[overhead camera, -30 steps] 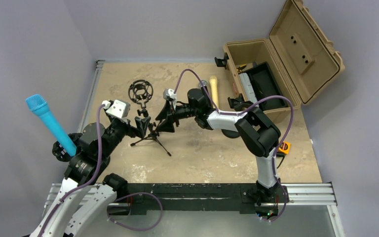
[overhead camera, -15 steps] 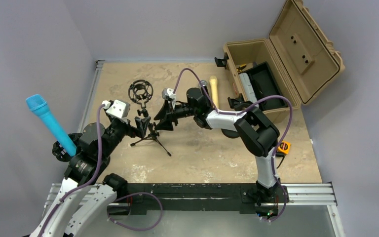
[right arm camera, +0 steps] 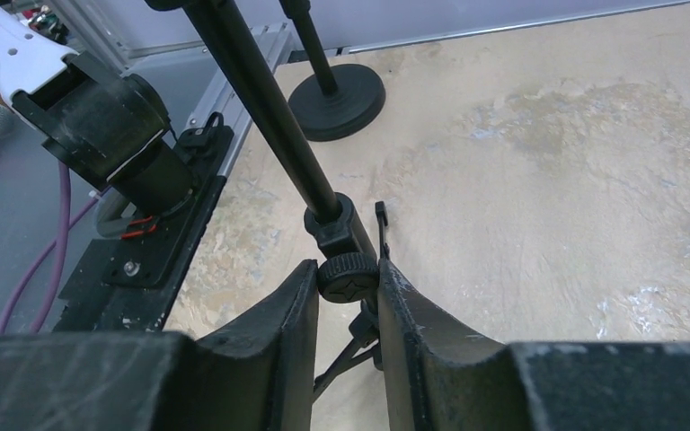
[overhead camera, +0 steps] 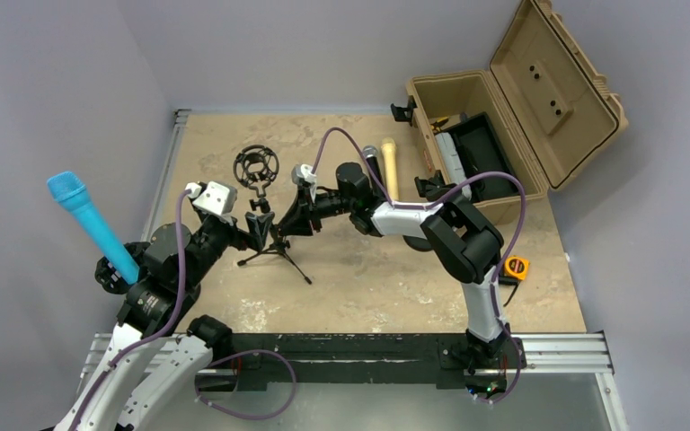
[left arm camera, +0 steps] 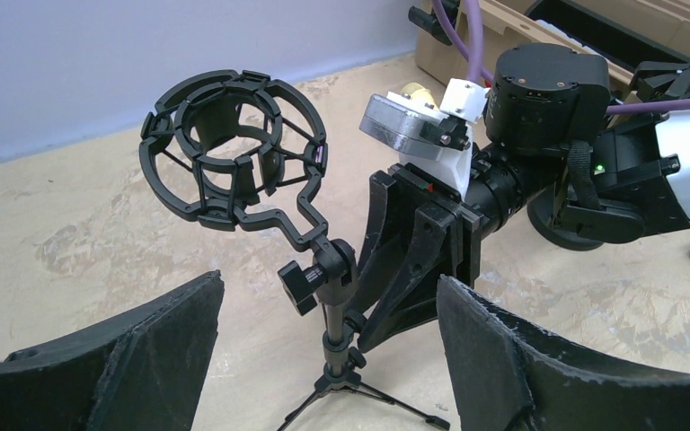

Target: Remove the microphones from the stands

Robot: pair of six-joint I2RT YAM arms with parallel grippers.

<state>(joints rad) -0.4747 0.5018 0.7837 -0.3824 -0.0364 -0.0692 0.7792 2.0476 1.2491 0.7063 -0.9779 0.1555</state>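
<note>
- Gold mic [overhead camera: 388, 166]: lies flat on the table [overhead camera: 368, 278], just beside the case [overhead camera: 552, 83] and well apart from the stand [overhead camera: 274, 247].
- Stand: a small tripod, upright near the table's middle. Its pole carries a shock mount [left arm camera: 229, 148] tilted to the left, and the table shows through the ring.
- My right gripper [right arm camera: 347, 271]: jaws narrow, closed on the stand's knob collar low on the pole, a pad touching each side.
- My left gripper [left arm camera: 328, 285]: jaws wide. The stand's pole is just ahead, in line with the gap, and neither pad touches it.
- In the way: my right wrist and its cable fill the space behind the stand, pressed close against the pole opposite my left jaws.
- Blue mic [overhead camera: 90, 224]: held up at a tilt at the far left, beside my left arm.
- Round base [right arm camera: 337, 94]: carries a second pole at the table's edge beyond the stand. I cannot tell what it bears.
- Case: lid open, at the back right, with dark items inside.
- Orange gadget [overhead camera: 514, 267]: on the table by my right arm.
</note>
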